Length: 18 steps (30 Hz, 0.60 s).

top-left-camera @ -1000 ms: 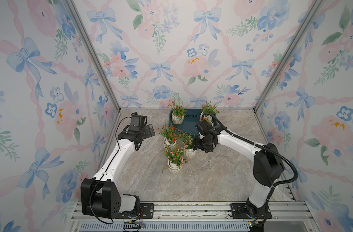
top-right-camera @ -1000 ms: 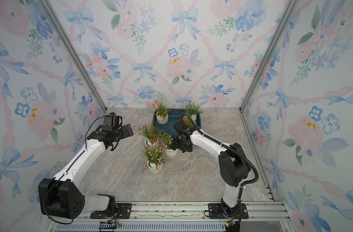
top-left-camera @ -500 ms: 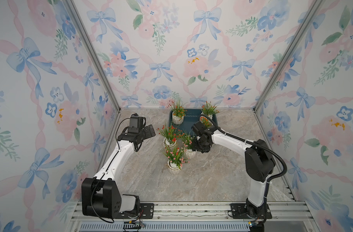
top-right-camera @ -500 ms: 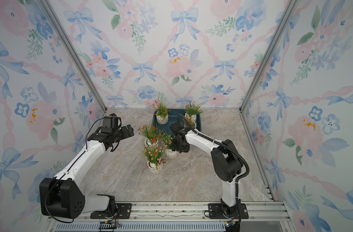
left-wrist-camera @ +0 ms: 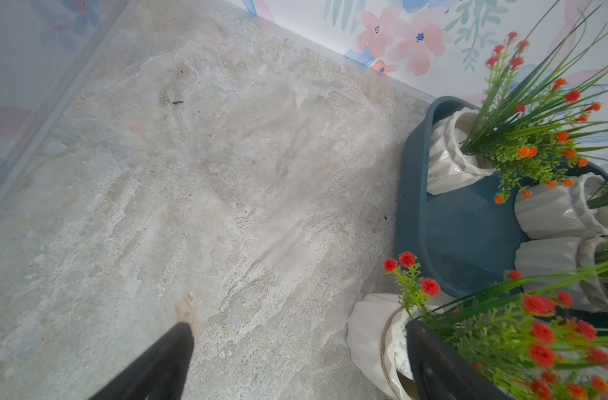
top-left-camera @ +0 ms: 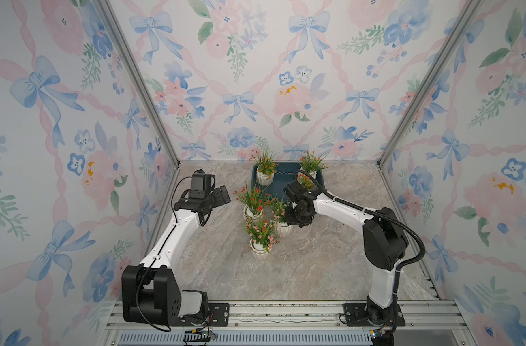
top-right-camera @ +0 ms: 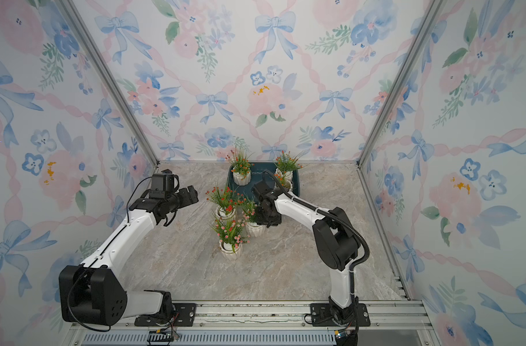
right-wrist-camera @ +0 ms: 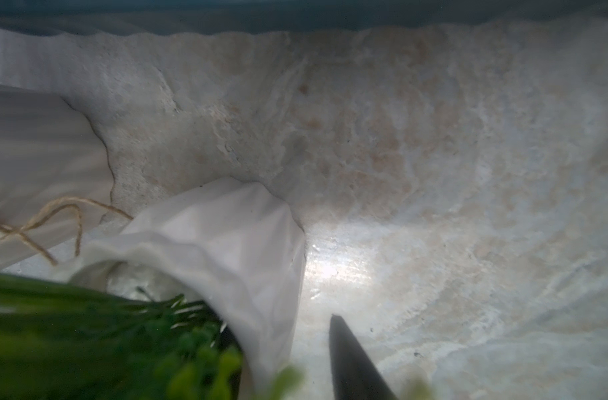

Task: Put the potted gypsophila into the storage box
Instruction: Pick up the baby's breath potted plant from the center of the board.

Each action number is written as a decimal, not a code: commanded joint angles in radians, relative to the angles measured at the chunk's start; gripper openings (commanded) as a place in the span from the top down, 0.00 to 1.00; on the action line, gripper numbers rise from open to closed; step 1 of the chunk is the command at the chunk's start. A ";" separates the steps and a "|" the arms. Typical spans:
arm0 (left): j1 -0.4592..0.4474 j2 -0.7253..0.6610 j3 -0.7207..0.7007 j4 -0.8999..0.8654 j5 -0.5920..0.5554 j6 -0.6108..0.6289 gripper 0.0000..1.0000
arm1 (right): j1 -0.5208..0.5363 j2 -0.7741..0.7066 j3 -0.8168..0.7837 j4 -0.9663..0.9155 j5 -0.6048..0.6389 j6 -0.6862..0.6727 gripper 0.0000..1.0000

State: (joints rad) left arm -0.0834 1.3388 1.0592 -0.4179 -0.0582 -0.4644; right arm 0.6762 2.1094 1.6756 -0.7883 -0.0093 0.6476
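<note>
as right arm (top-left-camera: 339, 206) crooks downward, its claw (right-wrist-camera: 282, 332) straddles a pot (right-wrist-camera: 226, 235).

In the right wrist view the sprigs (right-wrist-camera: 70, 329) are blurred, the white pot (right-wrist-camera: 226, 249) hides most of one of the fingers (right-wrist-camera: 351, 360), and the edge crops the storage box (right-wrist-camera: 295, 17).

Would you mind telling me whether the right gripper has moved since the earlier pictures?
Yes. In a top view, the right gripper has shifted left relative to the storage box, toward the nearest unboxed pot.
</note>
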 commanded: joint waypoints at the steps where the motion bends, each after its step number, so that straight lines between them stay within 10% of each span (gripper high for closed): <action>1: 0.013 0.021 -0.018 0.008 0.032 -0.005 0.03 | 0.009 0.056 0.021 -0.004 0.027 -0.014 0.61; 18: 0.036 0.042 -0.022 0.019 0.072 -0.013 0.03 | 0.011 0.090 0.018 0.020 0.009 -0.074 0.66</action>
State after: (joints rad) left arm -0.0570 1.3701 1.0508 -0.4122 -0.0059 -0.4683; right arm 0.6765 2.1288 1.6890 -0.7769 -0.0139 0.5976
